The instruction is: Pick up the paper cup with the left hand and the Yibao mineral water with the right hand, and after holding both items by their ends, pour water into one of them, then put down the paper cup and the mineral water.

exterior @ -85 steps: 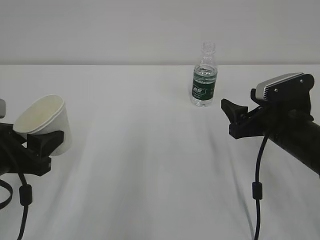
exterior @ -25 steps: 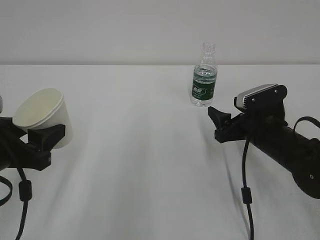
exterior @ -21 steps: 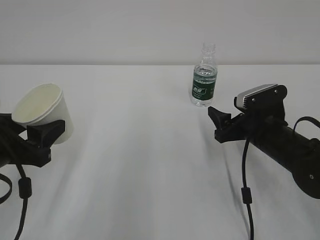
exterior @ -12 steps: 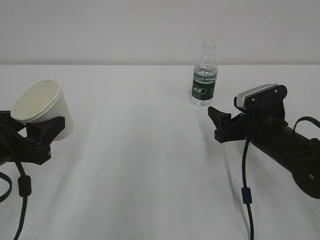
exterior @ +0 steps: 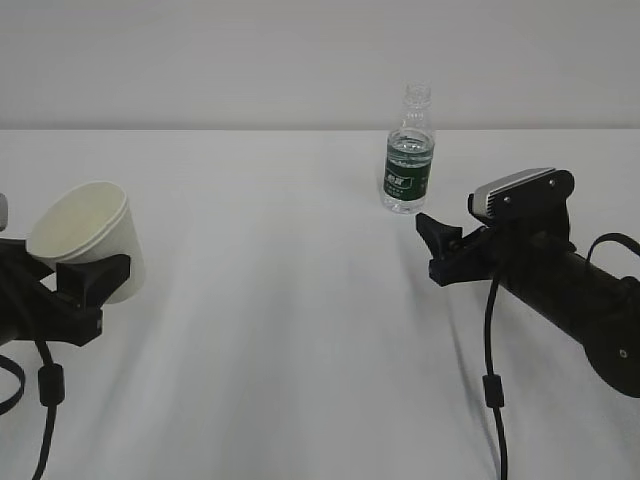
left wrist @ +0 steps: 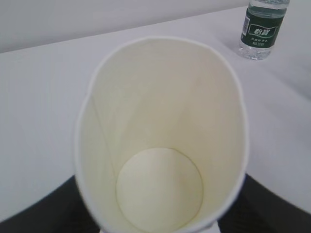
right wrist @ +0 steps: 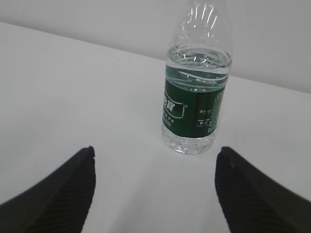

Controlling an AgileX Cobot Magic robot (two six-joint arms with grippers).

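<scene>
My left gripper (exterior: pixel 85 285) is shut on the white paper cup (exterior: pixel 88 238) near its base and holds it tilted at the far left, above the table. In the left wrist view the cup (left wrist: pixel 160 131) fills the frame, its cream inside empty, squeezed oval. The Yibao mineral water (exterior: pixel 408 156), clear with a dark green label and no cap, stands upright at the back centre-right. My right gripper (exterior: pixel 432 235) is open and empty just in front of it. In the right wrist view the bottle (right wrist: pixel 195 104) stands beyond the two spread fingers (right wrist: pixel 63 189).
White table (exterior: pixel 300 330) under a pale wall. The bottle also shows at the top right of the left wrist view (left wrist: pixel 262 29). Black cables hang from both arms near the front edge.
The left gripper with the cup rose slightly and has dropped back down, the cup still tilted. The right gripper has moved left toward the bottle since the earliest frame and now holds still.
</scene>
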